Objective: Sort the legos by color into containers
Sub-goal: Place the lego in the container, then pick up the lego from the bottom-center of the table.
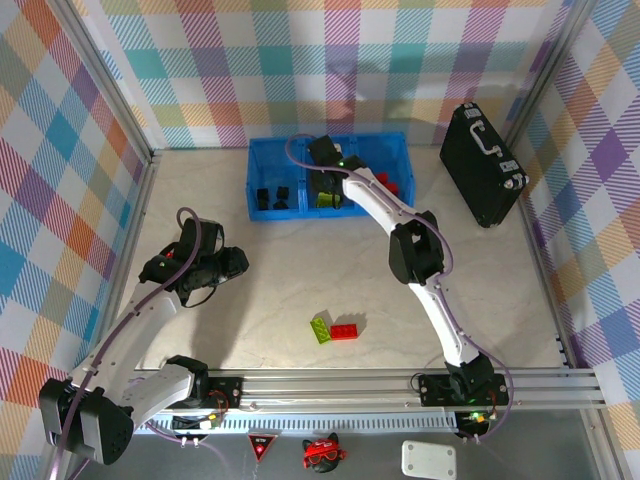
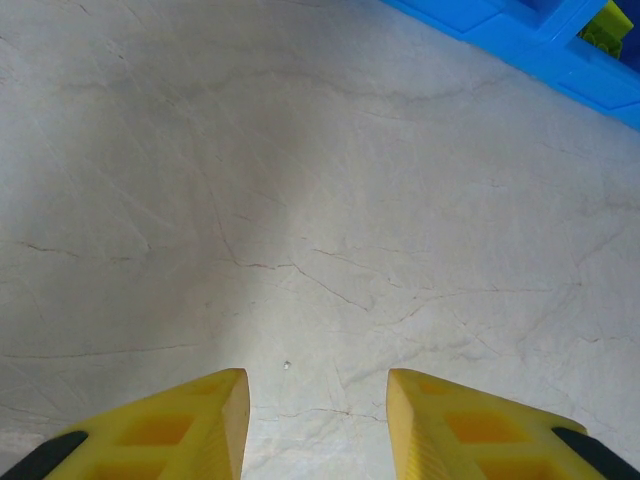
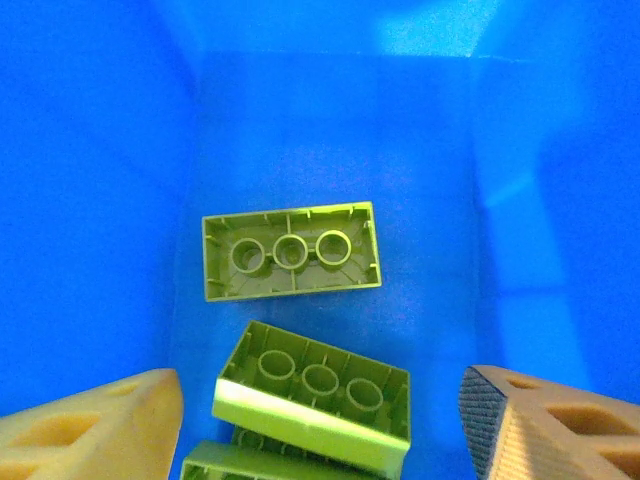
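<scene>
**A:** Why does the right arm stretch out so far?

**B:** It reaches across the surface (image 1: pixel 280 295) to the bins (image 1: pixel 272 160), and the right fingers (image 3: pixel 100 430) hang inside the middle compartment. That one takes green. At least three green bricks (image 3: pixel 290 252) lie on its floor, undersides up, one tilted on another.

**A:** Do the fingers hold one?

**B:** No. They stand wide apart, and the nearest brick lies loose between them, touching neither as far as I can see.

**A:** And the other colours?

**B:** The black bricks (image 1: pixel 270 197) sit in the left compartment and the red bricks (image 1: pixel 386 182) in the right, so each colour has its own bin. A green brick (image 1: pixel 320 328) and a red brick (image 1: pixel 346 330) lie out on the surface, just beside each other, near the arm bases. I judge those are left to sort, along with another red brick mostly hidden by the left arm.

**A:** What about the left arm?

**B:** It is folded at the elbow on its own side, wrist turned down. The left fingers (image 2: pixel 170 430) hover over bare surface, partly open, with nothing between them, well apart from the loose pair.

**A:** What is the right arm's pose?

**B:** A long lean forward and leftward, elbow raised over mid-surface, wrist tipped steeply down into the bin.
</scene>
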You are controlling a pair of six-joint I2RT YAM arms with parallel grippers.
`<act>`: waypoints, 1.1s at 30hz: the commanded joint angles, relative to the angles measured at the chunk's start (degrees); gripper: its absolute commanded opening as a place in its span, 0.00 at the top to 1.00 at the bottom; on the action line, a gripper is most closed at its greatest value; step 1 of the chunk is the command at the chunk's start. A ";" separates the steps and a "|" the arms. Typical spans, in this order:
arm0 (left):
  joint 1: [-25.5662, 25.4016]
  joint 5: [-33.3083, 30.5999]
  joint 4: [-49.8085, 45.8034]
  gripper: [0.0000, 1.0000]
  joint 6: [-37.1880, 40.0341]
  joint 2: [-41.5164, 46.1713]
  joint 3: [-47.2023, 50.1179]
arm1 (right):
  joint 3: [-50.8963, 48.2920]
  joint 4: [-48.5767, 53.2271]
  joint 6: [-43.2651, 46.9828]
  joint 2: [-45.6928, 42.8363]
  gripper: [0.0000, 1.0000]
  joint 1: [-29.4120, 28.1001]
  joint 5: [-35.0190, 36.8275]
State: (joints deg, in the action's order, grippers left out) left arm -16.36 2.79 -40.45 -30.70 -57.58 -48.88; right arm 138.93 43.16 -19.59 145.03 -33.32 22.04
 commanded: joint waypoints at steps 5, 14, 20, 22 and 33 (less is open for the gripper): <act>-0.24 1.22 -1.48 0.59 -1.36 -0.24 -0.53 | 1.52 3.61 0.57 -7.97 0.25 -0.69 0.95; -3.65 -0.05 -0.53 0.59 -3.00 -1.81 -0.69 | -6.30 7.55 -0.68 -16.14 0.27 -1.22 -4.17; -7.18 -1.31 0.46 0.59 -3.92 -4.07 -0.95 | -16.16 8.22 -1.71 -23.33 0.28 -1.22 -6.27; -8.83 -2.60 -0.02 0.59 -4.72 -5.09 -1.41 | -19.49 8.11 -2.16 -25.67 0.28 -1.20 -6.39; -21.93 -9.48 -0.49 0.58 -10.59 -13.69 -5.81 | -40.08 5.93 -6.16 -39.78 0.29 -1.18 -9.75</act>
State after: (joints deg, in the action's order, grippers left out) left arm -35.97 -4.05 -40.38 -38.61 -69.47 -52.66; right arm 102.28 49.08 -23.38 109.49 -34.20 14.50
